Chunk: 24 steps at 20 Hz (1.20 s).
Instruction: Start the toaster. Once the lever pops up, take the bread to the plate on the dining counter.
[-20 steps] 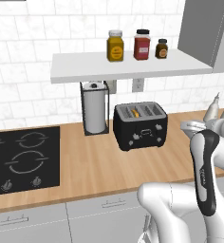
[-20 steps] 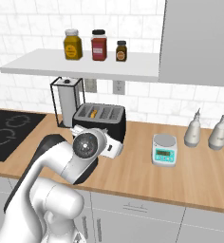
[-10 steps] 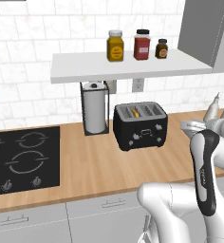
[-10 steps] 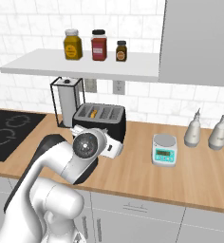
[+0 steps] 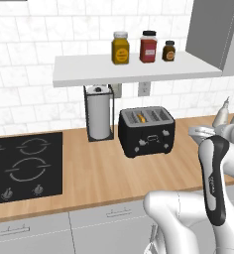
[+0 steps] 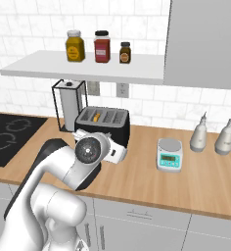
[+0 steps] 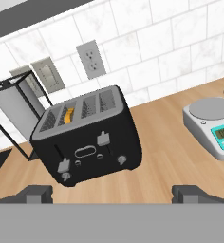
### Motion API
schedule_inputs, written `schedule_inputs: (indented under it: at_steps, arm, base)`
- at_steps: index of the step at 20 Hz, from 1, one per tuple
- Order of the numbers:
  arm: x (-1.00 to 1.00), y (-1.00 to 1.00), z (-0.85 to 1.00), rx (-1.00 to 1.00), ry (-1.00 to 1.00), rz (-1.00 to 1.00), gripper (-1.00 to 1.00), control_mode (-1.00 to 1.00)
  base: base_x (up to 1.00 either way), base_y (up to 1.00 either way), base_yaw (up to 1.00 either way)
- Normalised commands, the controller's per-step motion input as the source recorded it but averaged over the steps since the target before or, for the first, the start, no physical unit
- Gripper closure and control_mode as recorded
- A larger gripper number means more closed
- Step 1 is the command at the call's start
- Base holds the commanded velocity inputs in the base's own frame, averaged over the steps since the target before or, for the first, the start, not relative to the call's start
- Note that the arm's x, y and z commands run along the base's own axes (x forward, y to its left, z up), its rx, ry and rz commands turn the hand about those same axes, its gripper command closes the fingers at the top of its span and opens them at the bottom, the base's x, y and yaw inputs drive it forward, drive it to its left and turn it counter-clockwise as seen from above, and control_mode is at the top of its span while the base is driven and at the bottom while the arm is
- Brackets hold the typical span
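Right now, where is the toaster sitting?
The black toaster stands on the wooden counter against the tiled wall, just right of the paper towel stand and left of the kitchen scale.

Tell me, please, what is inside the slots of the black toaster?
In the toaster, an orange-tan edge of bread shows in one slot near its paper-towel side. The other slots look dark, and their depths are hidden, so whether they hold anything cannot be told.

No text, brand or number can be read. The 3 jars' (image 6: pixel 102 47) labels on the shelf (image 6: pixel 83 67) and the scale's (image 7: pixel 217 125) green display are too small to make out.
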Motion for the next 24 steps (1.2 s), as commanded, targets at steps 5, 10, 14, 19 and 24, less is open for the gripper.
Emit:
schedule_inputs:
  at_steps: [5,10,14,19,24]
  arm:
    - [0.00,0.00,0.00,0.00,0.00,0.00,-1.00,-1.00]
    - [0.00,0.00,0.00,0.00,0.00,0.00,-1.00,-1.00]
    - [0.00,0.00,0.00,0.00,0.00,0.00,-1.00,-1.00]
    - [0.00,0.00,0.00,0.00,0.00,0.00,-1.00,-1.00]
    - [0.00,0.00,0.00,0.00,0.00,0.00,-1.00,-1.00]
  base:
    - [0.00,0.00,0.00]
    - [0.00,0.00,0.00]
    - [0.00,0.00,0.00]
    - [0.00,0.00,0.00]
    - [0.00,0.00,0.00]
